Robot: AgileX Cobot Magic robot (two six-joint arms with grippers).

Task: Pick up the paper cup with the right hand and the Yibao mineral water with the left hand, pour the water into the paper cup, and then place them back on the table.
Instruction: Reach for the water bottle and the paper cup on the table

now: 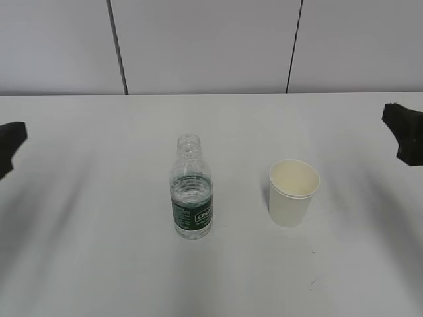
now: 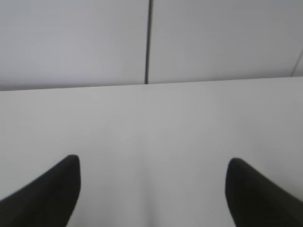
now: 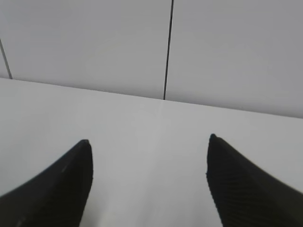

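Note:
The Yibao mineral water [image 1: 192, 189], a small clear capless bottle with a dark green label, stands upright at the middle of the white table [image 1: 99, 264]. The white paper cup [image 1: 293, 192] stands upright to its right, empty inside. My left gripper [image 1: 9, 142] is a black shape at the far left edge, far from the bottle; in the left wrist view it [image 2: 154, 161] is open over bare table. My right gripper [image 1: 404, 131] is at the far right edge, far from the cup; in the right wrist view it [image 3: 149, 140] is open and empty.
Grey wall panels [image 1: 205, 46] with dark vertical seams stand behind the table's far edge. Neither wrist view shows the bottle or the cup, only table and wall.

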